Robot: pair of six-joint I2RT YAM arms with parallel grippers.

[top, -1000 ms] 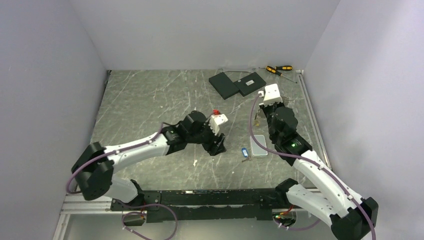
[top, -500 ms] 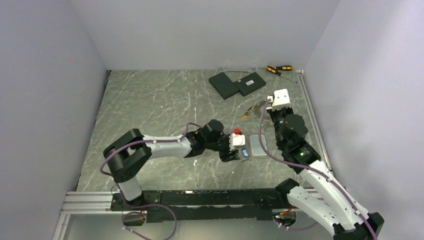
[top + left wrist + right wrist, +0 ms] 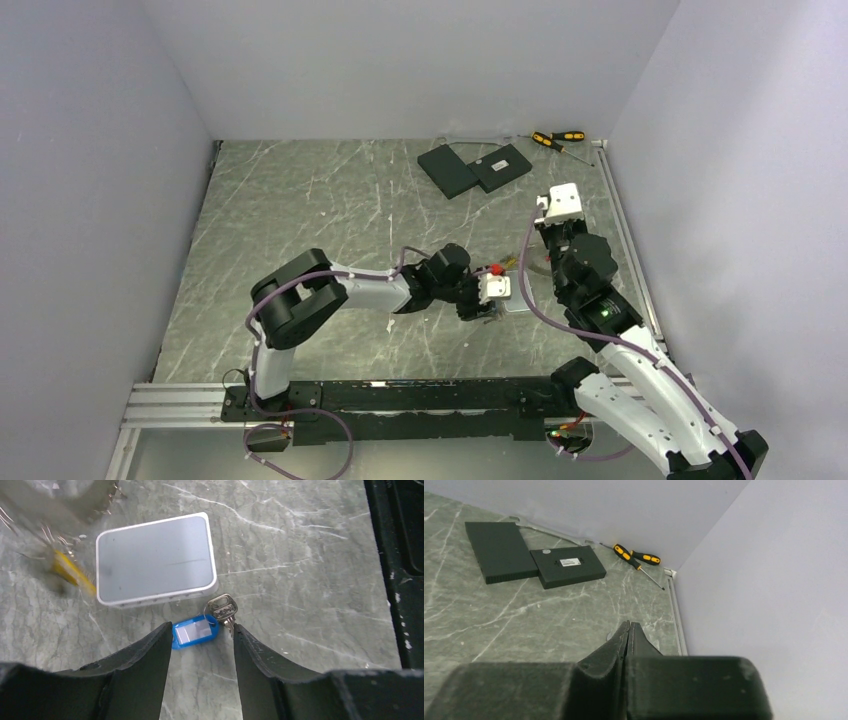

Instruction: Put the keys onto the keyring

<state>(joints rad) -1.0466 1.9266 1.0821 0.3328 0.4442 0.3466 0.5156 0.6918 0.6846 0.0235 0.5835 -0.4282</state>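
Slab (image 3: 156, 560) beside blue-tagged key (image 3: 197, 631) — screwdrivers (image 3: 636, 557) well apart.

The pale slab (image 3: 156, 560) blocks one side of the blue-tagged key (image 3: 196, 631); opposite tabletop (image 3: 200, 680) bare.

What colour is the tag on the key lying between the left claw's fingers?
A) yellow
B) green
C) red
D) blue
D: the key's tag, lying on the table in the gap of the open left claw, is plainly blue.
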